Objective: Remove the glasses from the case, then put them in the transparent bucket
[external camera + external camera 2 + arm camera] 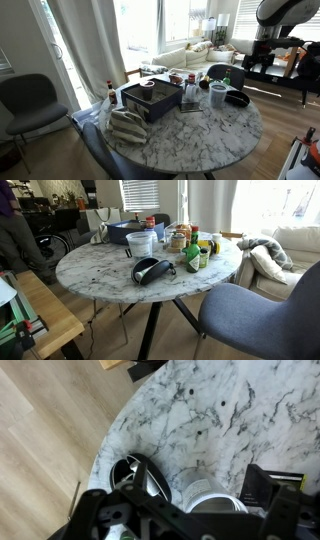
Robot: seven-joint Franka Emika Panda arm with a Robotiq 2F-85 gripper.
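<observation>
The black case (150, 270) lies open near the table's edge, with the glasses (156, 267) showing pale inside it. In an exterior view it sits at the far side of the table (237, 98). The transparent bucket (140, 243) stands upright just beside the case, also seen in an exterior view (218, 95). In the wrist view the case (138, 478) and the bucket (208, 500) lie side by side below my gripper (190, 525). The gripper is open and empty, high above them. In an exterior view it hangs above the table's edge (264, 52).
A large dark square box (150, 99) stands near the table's edge, with a pale cloth (125, 125) beside it. Small bottles and jars (195, 250) cluster near the bucket. The round marble table (100, 275) has chairs (255, 315) around it. Wooden floor (40, 430) lies beyond the table's edge.
</observation>
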